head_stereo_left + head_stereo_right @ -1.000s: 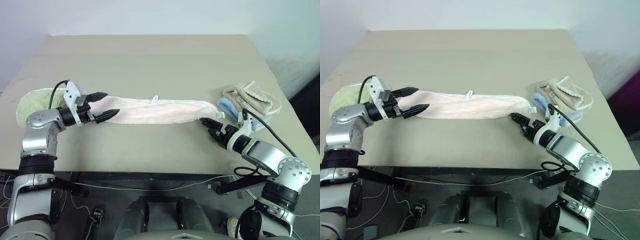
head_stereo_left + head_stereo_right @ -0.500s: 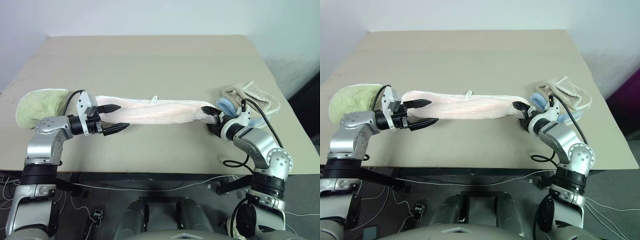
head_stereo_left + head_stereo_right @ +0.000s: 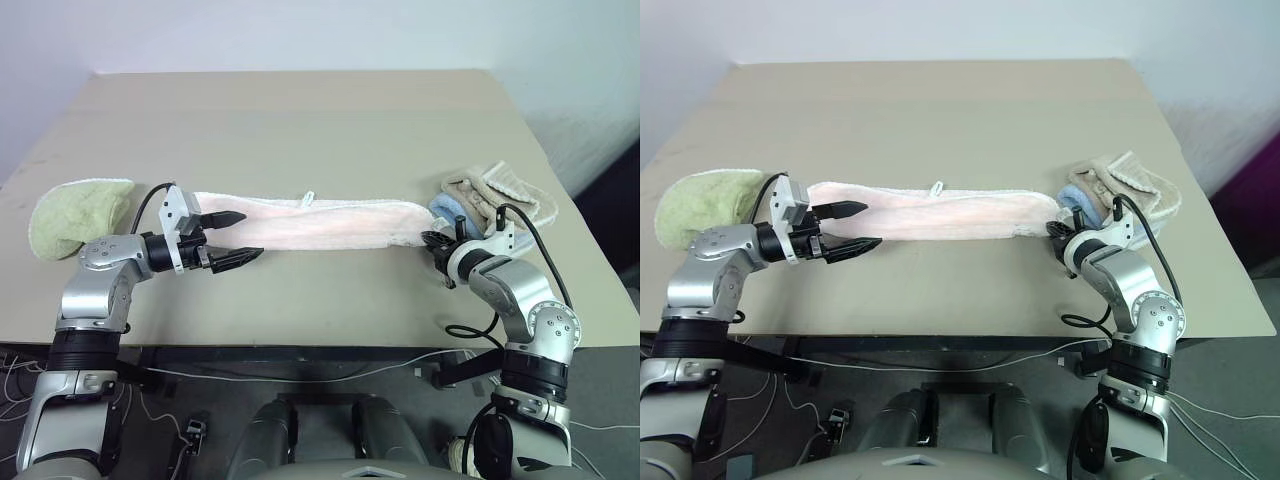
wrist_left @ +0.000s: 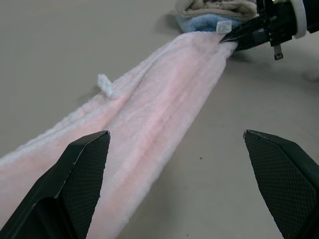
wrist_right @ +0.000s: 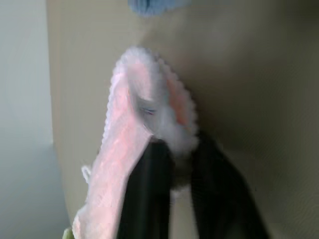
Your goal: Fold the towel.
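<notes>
Your right gripper (image 3: pixel 436 244) pinches the towel (image 3: pixel 320 222) at its three o'clock end, while your left gripper (image 3: pixel 236 238) gapes wide, empty, beside the nine o'clock end.

Just the extras sitting around on this table

There's a big beige matte tabletop (image 3: pixel 300 110), and a crumpled light green terry towel (image 3: pixel 70 212) near its left edge. Over on the right is a little stack: a tan fuzzy folded towel (image 3: pixel 500 193) lying on top of a pale blue folded towel (image 3: pixel 447 208). Cables hang below the front edge (image 3: pixel 330 375).
</notes>
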Robot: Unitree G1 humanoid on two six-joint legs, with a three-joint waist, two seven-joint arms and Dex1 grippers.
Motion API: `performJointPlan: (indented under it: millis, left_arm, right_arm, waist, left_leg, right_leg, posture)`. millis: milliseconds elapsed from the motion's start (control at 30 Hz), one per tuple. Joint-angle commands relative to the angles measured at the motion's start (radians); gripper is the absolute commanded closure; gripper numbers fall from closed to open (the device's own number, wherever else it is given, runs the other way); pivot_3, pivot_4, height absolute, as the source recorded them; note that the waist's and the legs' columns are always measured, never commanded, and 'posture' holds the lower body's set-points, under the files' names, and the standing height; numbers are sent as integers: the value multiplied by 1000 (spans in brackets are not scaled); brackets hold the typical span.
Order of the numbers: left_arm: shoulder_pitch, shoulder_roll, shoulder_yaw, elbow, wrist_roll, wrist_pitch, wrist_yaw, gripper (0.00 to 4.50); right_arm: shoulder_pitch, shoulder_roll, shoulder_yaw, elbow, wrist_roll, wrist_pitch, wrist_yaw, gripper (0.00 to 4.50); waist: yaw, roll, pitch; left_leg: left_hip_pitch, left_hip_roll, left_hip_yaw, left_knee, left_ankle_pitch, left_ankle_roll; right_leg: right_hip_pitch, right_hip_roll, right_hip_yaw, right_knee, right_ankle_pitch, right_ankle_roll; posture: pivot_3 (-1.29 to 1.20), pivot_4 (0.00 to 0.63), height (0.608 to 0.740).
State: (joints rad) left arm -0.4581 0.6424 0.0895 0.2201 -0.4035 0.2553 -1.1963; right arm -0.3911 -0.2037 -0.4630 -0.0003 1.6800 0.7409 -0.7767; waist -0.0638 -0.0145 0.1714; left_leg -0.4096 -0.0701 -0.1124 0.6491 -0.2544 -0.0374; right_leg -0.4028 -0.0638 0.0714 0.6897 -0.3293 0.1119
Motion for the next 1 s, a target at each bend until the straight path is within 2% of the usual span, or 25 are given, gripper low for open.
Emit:
performJointPlan:
  millis: [33,167,367,467,567,700,867,1000]
  left_arm:
    - [3,3,1,-40,-8,-7,1,0]
    - [12,4,3,-40,-8,-9,2,0]
    - [18,5,6,-42,-6,-11,10,0]
    - [17,4,5,-38,-4,-13,15,0]
    - [17,-7,-2,-44,-2,-14,26,0]
    - [14,-25,-13,-46,3,-17,38,0]
    - [11,-38,-22,-45,1,-22,50,0]
    - [20,-47,-22,-62,-4,-20,65,0]
  right_arm:
    - [-2,-43,-13,-64,-7,-18,31,4484]
    - [-3,-125,-8,-104,-1,11,89,4484]
    - [-46,-292,43,-180,-2,105,266,4484]
    - [-62,-440,186,-263,-138,237,407,4484]
    - [-123,-515,333,-310,-297,280,577,4484]
    - [-235,-519,502,-248,-541,259,750,4484]
    - [-355,-435,674,-95,-793,205,940,4484]
    - [-393,-347,778,12,-960,153,1058,4484]
  waist:
    - [-2,0,0]
    - [-1,0,0]
    - [0,1,0]
    - [-2,1,1]
    - [-4,1,1]
    - [-1,1,1]
    - [5,1,1]
    - [6,1,1]
  left_leg:
    - [0,0,0,0,0,0]
    - [0,0,0,0,0,0]
    - [0,0,0,0,0,0]
    - [0,1,0,-1,0,0]
    - [0,1,0,0,0,0]
    - [0,1,0,0,0,0]
    - [0,1,0,0,0,0]
    - [-1,1,0,-1,0,0]
  right_leg:
    - [0,0,0,0,0,0]
    - [0,0,0,0,0,0]
    - [0,0,0,-1,0,0]
    - [0,0,0,-1,0,0]
    - [0,0,0,-2,0,0]
    - [1,0,0,-2,0,0]
    - [0,0,0,-3,0,0]
    - [0,0,0,-3,0,0]
  posture:
    - [0,150,740]
    - [0,150,740]
    - [0,150,740]
    - [0,150,740]
    - [0,150,740]
    - [0,150,740]
    - [0,150,740]
    - [0,150,740]
